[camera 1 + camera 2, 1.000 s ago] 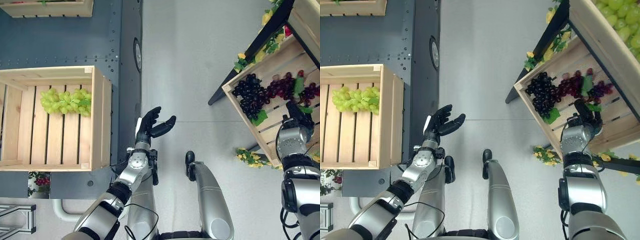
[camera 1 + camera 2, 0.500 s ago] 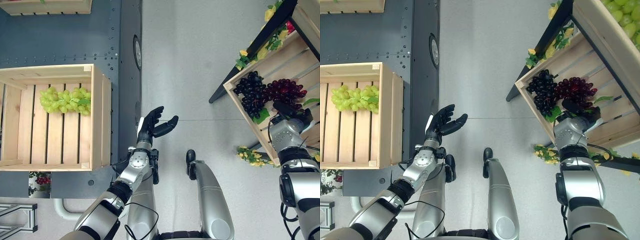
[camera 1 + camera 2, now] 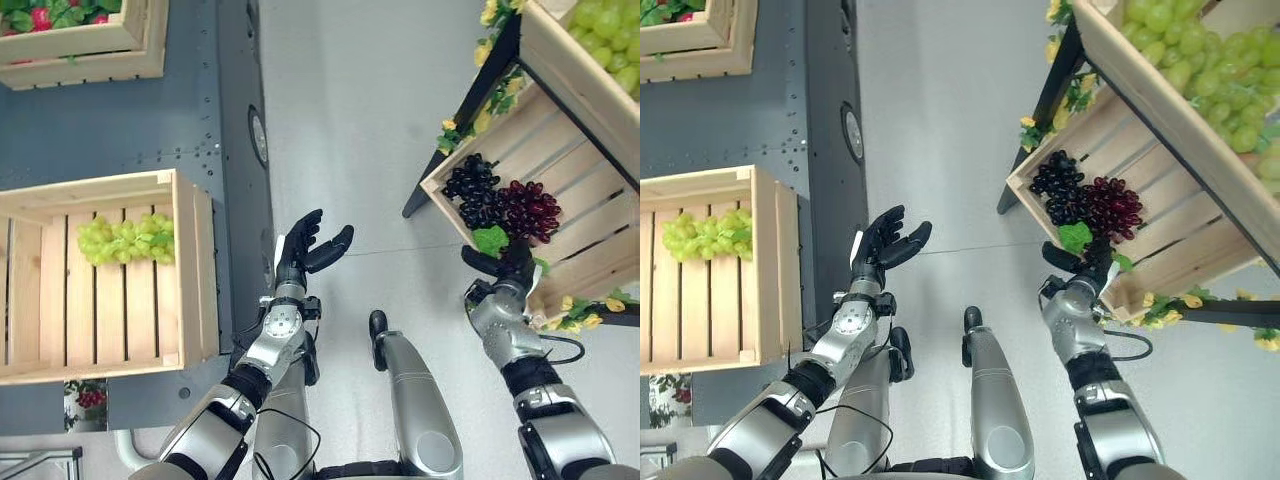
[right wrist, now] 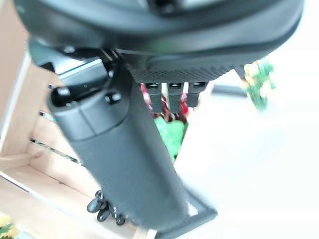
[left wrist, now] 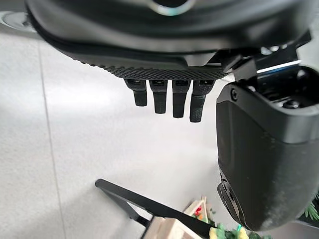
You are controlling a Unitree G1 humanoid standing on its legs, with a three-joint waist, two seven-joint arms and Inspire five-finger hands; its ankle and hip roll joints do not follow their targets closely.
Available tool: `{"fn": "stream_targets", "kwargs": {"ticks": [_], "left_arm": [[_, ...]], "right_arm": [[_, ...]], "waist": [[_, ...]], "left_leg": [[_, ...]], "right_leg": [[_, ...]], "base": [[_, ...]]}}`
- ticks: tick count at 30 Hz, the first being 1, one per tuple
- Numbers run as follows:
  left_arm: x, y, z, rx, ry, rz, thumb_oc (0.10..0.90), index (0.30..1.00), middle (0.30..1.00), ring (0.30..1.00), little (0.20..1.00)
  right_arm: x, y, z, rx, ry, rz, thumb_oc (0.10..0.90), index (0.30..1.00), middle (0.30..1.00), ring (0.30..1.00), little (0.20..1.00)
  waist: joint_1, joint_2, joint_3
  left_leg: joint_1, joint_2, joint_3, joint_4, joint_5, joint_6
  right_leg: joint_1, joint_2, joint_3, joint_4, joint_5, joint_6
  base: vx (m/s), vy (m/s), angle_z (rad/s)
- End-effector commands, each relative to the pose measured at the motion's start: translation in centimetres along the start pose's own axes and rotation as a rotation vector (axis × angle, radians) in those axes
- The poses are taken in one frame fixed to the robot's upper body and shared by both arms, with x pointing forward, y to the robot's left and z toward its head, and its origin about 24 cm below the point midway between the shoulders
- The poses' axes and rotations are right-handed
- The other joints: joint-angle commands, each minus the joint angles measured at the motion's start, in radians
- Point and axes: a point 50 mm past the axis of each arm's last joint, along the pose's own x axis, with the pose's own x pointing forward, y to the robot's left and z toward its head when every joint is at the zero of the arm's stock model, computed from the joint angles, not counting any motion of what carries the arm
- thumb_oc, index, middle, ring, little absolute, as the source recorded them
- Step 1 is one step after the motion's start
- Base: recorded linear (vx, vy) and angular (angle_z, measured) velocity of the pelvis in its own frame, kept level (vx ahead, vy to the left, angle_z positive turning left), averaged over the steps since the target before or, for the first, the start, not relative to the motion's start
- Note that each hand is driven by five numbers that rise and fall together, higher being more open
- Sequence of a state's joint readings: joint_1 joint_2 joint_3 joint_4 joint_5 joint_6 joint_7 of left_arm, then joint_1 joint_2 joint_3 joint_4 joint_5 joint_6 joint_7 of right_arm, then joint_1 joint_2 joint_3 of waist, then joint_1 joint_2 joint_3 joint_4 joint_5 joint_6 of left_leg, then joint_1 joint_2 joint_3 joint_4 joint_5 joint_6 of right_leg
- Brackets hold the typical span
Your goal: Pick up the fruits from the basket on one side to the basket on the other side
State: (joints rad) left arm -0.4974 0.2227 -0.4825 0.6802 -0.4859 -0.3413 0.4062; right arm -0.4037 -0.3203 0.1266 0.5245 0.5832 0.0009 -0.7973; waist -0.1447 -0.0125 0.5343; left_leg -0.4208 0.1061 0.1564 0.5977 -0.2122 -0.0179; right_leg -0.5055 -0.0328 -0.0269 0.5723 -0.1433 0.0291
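The right hand (image 3: pixel 505 268) sits at the front edge of the tilted crate (image 3: pixel 590 265) at the right of the frame, fingers loosely spread, holding nothing, poised to reach the dark grapes (image 3: pixel 475 190) and red grapes (image 3: pixel 530 208) just above it. The left hand (image 3: pixel 305 255) waits open over the floor at centre. Green grapes (image 3: pixel 125 240) lie in the wooden crate (image 3: pixel 195 270) at left, likely the destination.
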Motion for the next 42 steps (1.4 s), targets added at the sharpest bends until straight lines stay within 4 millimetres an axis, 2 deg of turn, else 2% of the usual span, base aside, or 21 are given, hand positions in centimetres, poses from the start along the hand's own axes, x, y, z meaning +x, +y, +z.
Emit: {"fn": "stream_targets", "kwargs": {"ticks": [1, 2, 5, 9, 15, 18, 23, 28, 29, 33, 34, 37, 38, 41, 42], "left_arm": [[-0.3, -0.8, 3.1, -0.115, -0.201, 0.017, 0.800, 0.900, 0.900, 0.900, 0.900], [-0.6, -0.9, 2.7, -0.134, -0.190, 0.029, 0.800, 0.900, 0.900, 0.900, 0.900], [-1.3, -1.1, 2.0, -0.174, -0.182, 0.052, 0.800, 0.900, 0.900, 0.900, 0.900], [-2.1, -0.9, 1.4, -0.205, -0.181, 0.073, 0.800, 0.900, 0.900, 0.900, 0.900], [-2.2, -1.1, 0.9, -0.201, -0.153, 0.068, 0.800, 0.900, 0.900, 0.900, 0.900], [-2.3, -1.2, 0.6, -0.202, -0.137, 0.074, 0.800, 0.900, 0.900, 0.900, 0.900], [-2.7, -0.2, 0.4, -0.054, -0.170, 0.141, 0.800, 0.900, 0.900, 0.900, 0.900], [-2.8, 1.0, 0.0, 0.067, -0.170, 0.140, 0.800, 0.900, 0.900, 0.900, 0.900], [-2.9, 1.4, -0.1, 0.093, -0.174, 0.136, 0.800, 0.900, 0.900, 0.900, 0.900], [-3.3, 2.2, -0.2, 0.160, -0.196, 0.123, 0.800, 0.900, 0.900, 0.900, 0.900], [-3.4, 2.4, -0.1, 0.180, -0.211, 0.127, 0.800, 0.900, 0.900, 0.900, 0.900], [-3.8, 3.1, 1.7, 0.347, -0.412, 0.231, 0.800, 0.900, 0.900, 0.900, 0.900], [-3.9, 4.0, 2.8, 0.415, -0.504, 0.292, 0.800, 0.900, 0.900, 0.900, 0.900], [-4.5, 5.8, 4.7, 0.460, -0.677, 0.427, 0.800, 0.900, 0.900, 0.900, 0.900], [-5.0, 6.7, 5.6, 0.501, -0.788, 0.504, 0.800, 0.900, 0.900, 0.900, 0.900]], "right_arm": [[-0.6, -1.0, 4.2, 0.004, -0.311, -0.151, 0.800, 0.900, 0.900, 0.900, 0.900], [-1.6, -1.0, 4.3, -0.044, -0.432, -0.152, 0.800, 0.900, 0.900, 0.900, 0.900], [-3.3, -0.7, 3.9, -0.152, -0.562, -0.138, 0.800, 0.900, 0.900, 0.900, 0.900], [-3.4, -3.2, 0.2, -0.210, -0.485, -0.207, 0.800, 0.900, 0.900, 0.900, 0.900], [-3.0, -3.8, 0.1, -0.230, -0.492, -0.293, 0.800, 0.900, 0.900, 0.900, 0.900], [-2.7, -3.3, 0.4, -0.244, -0.495, -0.232, 0.800, 0.900, 0.900, 0.900, 0.900], [-4.1, -1.7, 1.2, -0.374, -0.655, 0.042, 0.800, 0.900, 0.900, 0.900, 0.900], [-5.3, -1.8, -0.3, -0.451, -0.699, 0.216, 0.800, 0.900, 0.900, 0.900, 0.900], [-5.5, -1.7, -0.7, -0.461, -0.680, 0.266, 0.800, 0.900, 0.900, 0.900, 0.900], [-5.9, -1.4, -1.8, -0.467, -0.649, 0.319, 0.800, 0.900, 0.900, 0.900, 0.900], [-6.0, -1.3, -1.9, -0.468, -0.647, 0.327, 0.800, 0.900, 0.900, 0.900, 0.900], [-6.0, -1.1, -2.1, -0.462, -0.643, 0.338, 0.800, 0.900, 0.900, 0.900, 0.900], [-5.9, -1.3, -2.2, -0.463, -0.639, 0.331, 0.800, 0.900, 0.900, 0.900, 0.900], [-5.8, -1.8, -2.5, -0.464, -0.627, 0.308, 0.800, 0.900, 0.900, 0.900, 0.900], [-5.8, -2.1, -2.7, -0.458, -0.617, 0.291, 0.800, 0.900, 0.900, 0.900, 0.900]], "waist": [[-0.018, -0.038, -0.014], [-0.028, -0.032, -0.014], [-0.047, -0.021, -0.015], [-0.067, -0.004, -0.015], [-0.075, 0.008, -0.017], [-0.075, 0.014, -0.019], [-0.072, 0.018, -0.030], [-0.058, 0.017, -0.041], [-0.048, 0.014, -0.047], [-0.019, 0.018, -0.050], [-0.013, 0.019, -0.051], [0.014, 0.019, -0.051], [0.026, 0.020, -0.053], [0.049, 0.023, -0.048], [0.061, 0.025, -0.048]], "left_leg": [[0.076, -0.043, 0.107, 0.012, -0.044, 0.079], [0.106, -0.046, 0.104, 0.002, -0.064, 0.076], [0.132, -0.043, 0.116, -0.019, -0.059, 0.074], [0.163, -0.039, 0.136, -0.045, -0.059, 0.079], [0.182, -0.037, 0.138, -0.046, -0.051, 0.072], [0.193, -0.038, 0.136, -0.051, -0.040, 0.066], [0.195, -0.042, 0.133, -0.074, -0.006, 0.058], [0.194, -0.054, 0.117, -0.121, 0.013, 0.057], [0.183, -0.059, 0.116, -0.141, 0.035, 0.062], [0.189, -0.078, 0.083, -0.183, 0.050, 0.058], [0.190, -0.080, 0.078, -0.187, 0.051, 0.058], [0.184, -0.086, 0.057, -0.184, 0.054, 0.053], [0.173, -0.087, 0.050, -0.171, 0.056, 0.050], [0.162, -0.092, 0.030, -0.145, 0.056, 0.047], [0.152, -0.096, 0.018, -0.139, 0.059, 0.045]], "right_leg": [[0.103, 0.027, 0.008, -0.052, 0.014, -0.052], [0.125, 0.026, 0.013, -0.051, -0.005, -0.044], [0.143, 0.024, 0.020, -0.065, -0.008, -0.043], [0.160, 0.016, 0.027, -0.076, -0.010, -0.038], [0.180, 0.013, 0.016, -0.080, -0.021, -0.047], [0.192, 0.012, 0.014, -0.087, -0.023, -0.053], [0.194, 0.007, 0.010, -0.105, -0.015, -0.054], [0.196, -0.003, -0.007, -0.129, -0.005, -0.043], [0.188, -0.008, -0.013, -0.144, 0.016, -0.044], [0.201, -0.018, -0.036, -0.171, 0.026, -0.036], [0.204, -0.020, -0.040, -0.175, 0.027, -0.035], [0.216, -0.030, -0.067, -0.183, 0.020, -0.040], [0.214, -0.033, -0.079, -0.177, 0.016, -0.045], [0.220, -0.041, -0.101, -0.158, 0.001, -0.054], [0.218, -0.046, -0.110, -0.152, -0.001, -0.057]], "base": [[0.17, 0.125, -0.24], [0.16, 0.113, -0.24], [0.12, 0.117, -0.15], [0.07, 0.069, -0.13], [0.08, 0.014, -0.03], [0.07, 0.011, -0.01], [0.03, -0.001, 0.01], [-0.04, -0.068, 0.10], [-0.10, -0.116, 0.17], [-0.06, -0.100, 0.26], [-0.06, -0.108, 0.27], [-0.05, -0.082, 0.26], [-0.03, -0.053, 0.17], [-0.02, -0.037, 0.27], [-0.02, -0.016, 0.22]]}}
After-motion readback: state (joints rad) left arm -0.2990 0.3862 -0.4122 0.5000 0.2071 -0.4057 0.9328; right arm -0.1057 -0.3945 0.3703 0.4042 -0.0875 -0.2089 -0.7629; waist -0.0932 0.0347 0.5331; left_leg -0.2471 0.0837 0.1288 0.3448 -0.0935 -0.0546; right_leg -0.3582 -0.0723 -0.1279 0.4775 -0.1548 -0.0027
